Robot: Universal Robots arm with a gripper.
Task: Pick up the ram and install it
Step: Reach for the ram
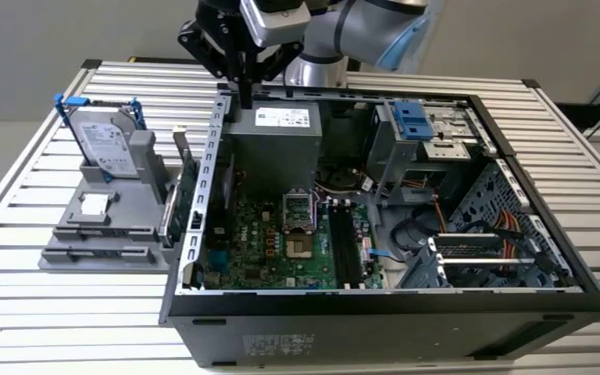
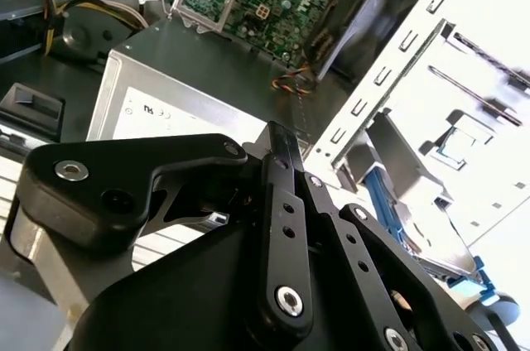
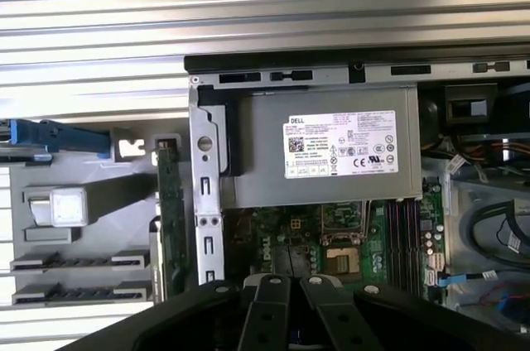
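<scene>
My gripper (image 1: 244,84) hangs tips-down over the case's far corner, on the exterior view's left. In the second wrist view the fingers (image 2: 281,218) are pressed nearly together. They hold nothing; the dark shape at their end is the fingertips themselves.

Just below runs the top edge of the side wall (image 1: 208,172), with the power supply (image 1: 274,148) just beside it on the inner side. I cannot tell whether fingertips and wall touch.

Past the supply the motherboard (image 1: 269,242) lies open from above. Its long dark slots (image 1: 344,248) are hemmed in by the drive cage (image 1: 425,129) and cables (image 1: 487,223) on the exterior view's right.

Outside the wall, the holder (image 1: 102,234) carries an upright drive (image 1: 104,144), and the green card (image 1: 178,207) stands just beside the wall.
</scene>
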